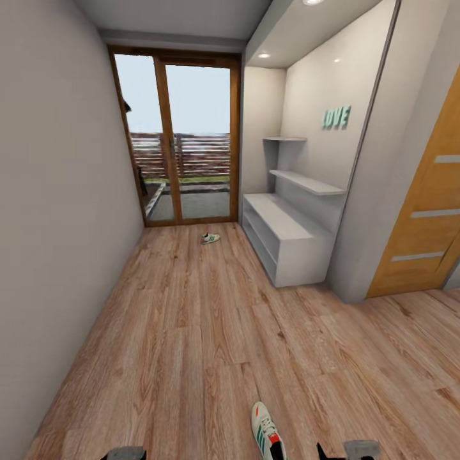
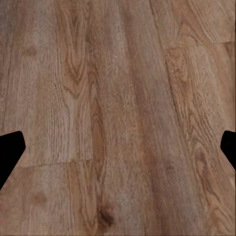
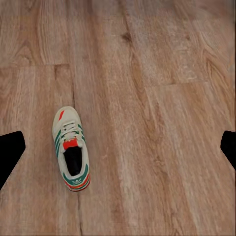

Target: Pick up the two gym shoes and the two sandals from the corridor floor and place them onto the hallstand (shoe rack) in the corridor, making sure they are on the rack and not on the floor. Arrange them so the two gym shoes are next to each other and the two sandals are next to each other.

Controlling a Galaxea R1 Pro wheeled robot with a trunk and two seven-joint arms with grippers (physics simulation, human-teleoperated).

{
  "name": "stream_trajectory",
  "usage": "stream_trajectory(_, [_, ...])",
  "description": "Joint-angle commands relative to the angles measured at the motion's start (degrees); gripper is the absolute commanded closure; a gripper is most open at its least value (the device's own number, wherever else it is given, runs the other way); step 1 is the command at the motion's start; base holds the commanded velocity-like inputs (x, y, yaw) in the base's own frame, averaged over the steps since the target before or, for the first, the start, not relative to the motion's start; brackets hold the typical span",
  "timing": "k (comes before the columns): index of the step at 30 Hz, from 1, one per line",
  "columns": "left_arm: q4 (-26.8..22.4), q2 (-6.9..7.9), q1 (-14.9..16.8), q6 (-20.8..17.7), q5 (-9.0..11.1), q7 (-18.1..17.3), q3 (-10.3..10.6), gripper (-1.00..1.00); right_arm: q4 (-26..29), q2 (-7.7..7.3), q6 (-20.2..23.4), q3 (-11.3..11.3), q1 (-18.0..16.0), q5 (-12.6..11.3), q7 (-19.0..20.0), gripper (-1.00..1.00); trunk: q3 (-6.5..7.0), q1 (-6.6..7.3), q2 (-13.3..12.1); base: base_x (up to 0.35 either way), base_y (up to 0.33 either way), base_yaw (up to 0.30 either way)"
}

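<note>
One gym shoe [image 1: 267,437], cream-white with green stripes and a red tongue label, lies on the corridor floor [image 1: 191,345] close in front of me, toe pointing away. The right wrist view shows this gym shoe [image 3: 71,147] below my right gripper [image 3: 118,150], which is open and well above it. The other gym shoe [image 1: 210,238] lies far down the corridor near the glass door. The pale grey hallstand [image 1: 287,239] stands against the right wall, its shelves bare. My left gripper [image 2: 118,150] is open over bare planks. The sandals are out of view.
A wood-framed glass double door [image 1: 185,137] closes the far end. A grey wall [image 1: 57,223] runs along the left. Right of the hallstand, a wall pillar [image 1: 374,217] juts out, then an orange-brown door [image 1: 428,217]. Open floor stretches between me and the hallstand.
</note>
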State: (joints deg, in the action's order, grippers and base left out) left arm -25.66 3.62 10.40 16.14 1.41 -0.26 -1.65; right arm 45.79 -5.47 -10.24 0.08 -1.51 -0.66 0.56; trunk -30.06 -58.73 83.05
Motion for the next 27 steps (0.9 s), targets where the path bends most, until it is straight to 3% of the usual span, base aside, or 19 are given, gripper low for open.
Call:
stream_trajectory(1, [-0.2, 0.07, 1.1, 0.0, 0.1, 0.0, 0.0, -1.0, 1.6, 0.01, 0.0, 0.0, -0.2, -0.1, 0.0, -1.0, -0.07, 0.0, 0.0, 0.0, 0.0, 0.004])
stream_trajectory(4, [-0.3, 0.21, 4.0, -0.7, 0.1, 0.0, 0.0, -1.0, 5.1, 0.06, 1.0, 0.0, -1.4, -0.1, -0.1, -1.0, -0.07, 0.0, 0.0, 0.0, 0.0, 0.003])
stream_trajectory(6, [-0.2, 0.28, 9.0, -3.7, 0.1, -0.1, 0.0, -1.0, 8.4, 0.41, 5.9, 0.0, -5.2, -0.1, -0.2, -1.0, -0.07, 0.0, 0.0, 0.0, 0.0, 0.001])
stream_trajectory(11, [-0.3, 0.17, 12.8, -7.9, 0.1, -0.4, 0.0, -1.0, 9.0, 1.37, 13.2, 0.0, -11.3, 0.0, -0.3, -1.0, -0.07, 0.0, 0.0, 0.0, 0.0, 0.0])
stream_trajectory(12, [-0.9, 0.01, 14.5, -9.8, 0.1, -0.4, 0.0, -1.0, 8.6, 2.39, 17.3, 0.0, -15.2, 0.0, -0.3, -1.0, -0.07, 0.0, 0.0, 0.0, 0.0, 0.0])
stream_trajectory(19, [-3.6, -0.1, 15.1, -11.1, 0.1, -0.4, -0.1, -1.0, 7.9, 3.52, 20.2, 0.1, -18.3, 0.0, 0.0, -1.0, -0.07, 0.0, 0.0, -0.019, 0.006, 0.0])
stream_trajectory(27, [-4.6, 0.16, 15.1, -11.1, 0.1, -0.5, -0.2, -1.0, 5.0, 3.68, 20.3, 0.2, -18.7, 0.0, 0.2, -1.0, -0.07, 0.0, 0.0, -0.228, 0.078, 0.0])
